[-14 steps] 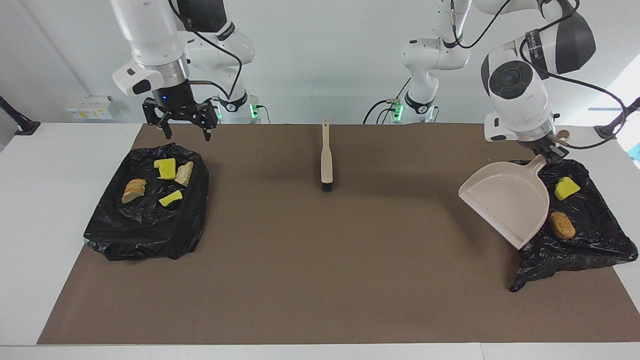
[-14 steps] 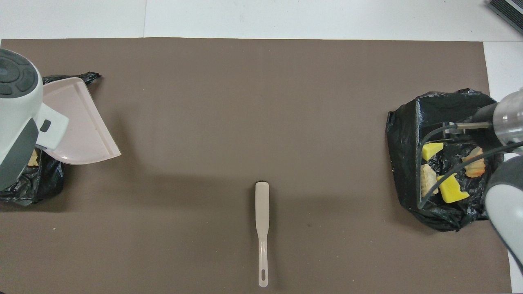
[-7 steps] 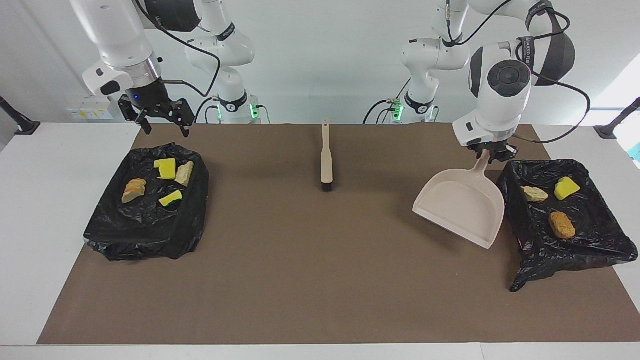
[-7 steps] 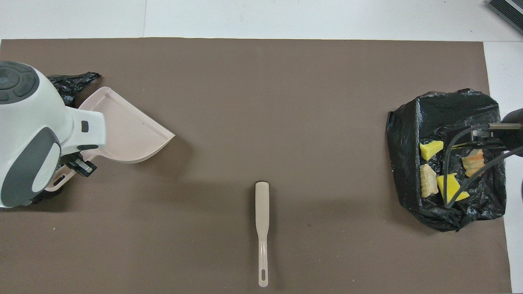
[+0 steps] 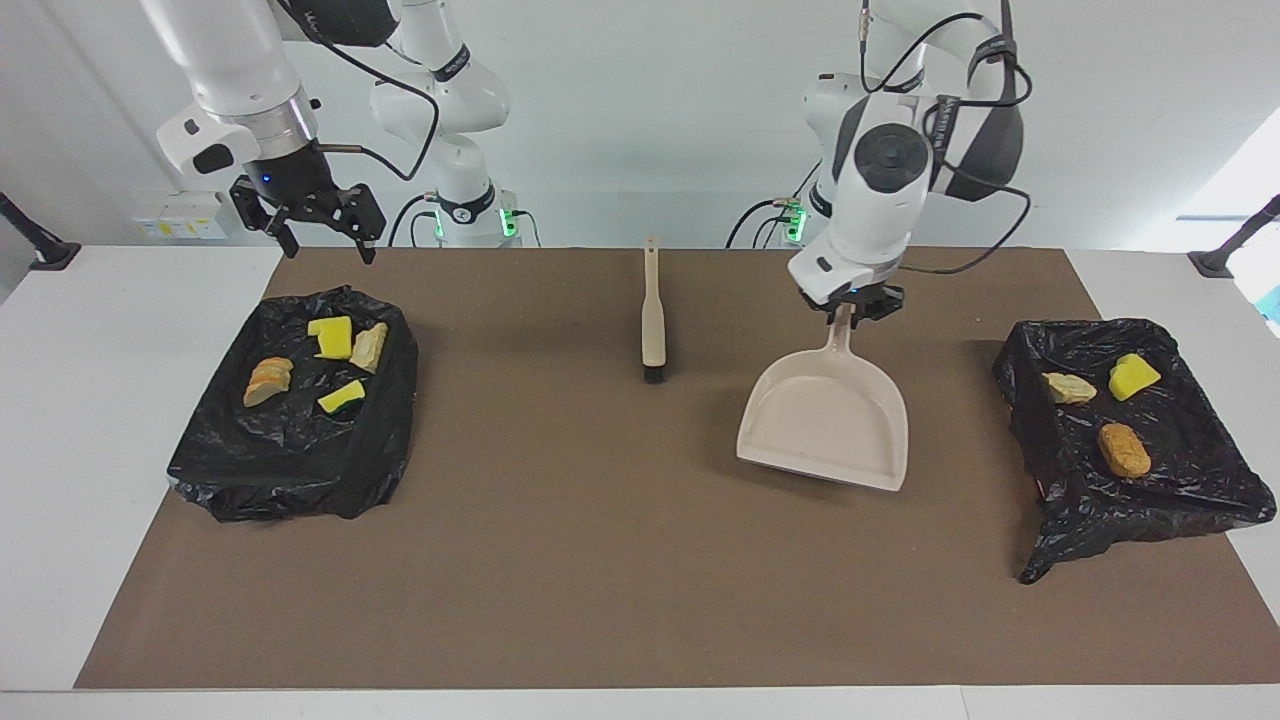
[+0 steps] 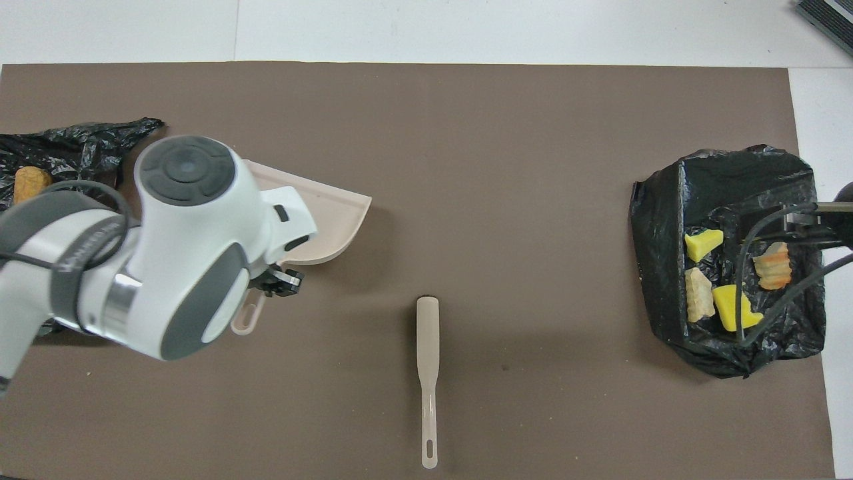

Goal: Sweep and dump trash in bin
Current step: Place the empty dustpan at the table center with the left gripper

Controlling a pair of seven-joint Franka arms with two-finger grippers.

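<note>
Now the left tool [image 5: 851, 310] is clenched on the handle of the empty dustpan [image 5: 825, 420], holding it over the brown mat [image 5: 600, 560] between the brush [image 5: 652, 315] and a black bin [image 5: 1200, 480]. Three trash [image 5: 1125, 450] pieces lie there; four lie in the other bin [image 5: 290, 480]. Nearby, the right tool [image 5: 320, 235] hangs released above the bench.

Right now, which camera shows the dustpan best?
The facing view: the whole dustpan shows, empty, its handle gripped by the left claw. In the overhead view the left arm covers most of it, leaving only the pan's front edge and handle end.
</note>
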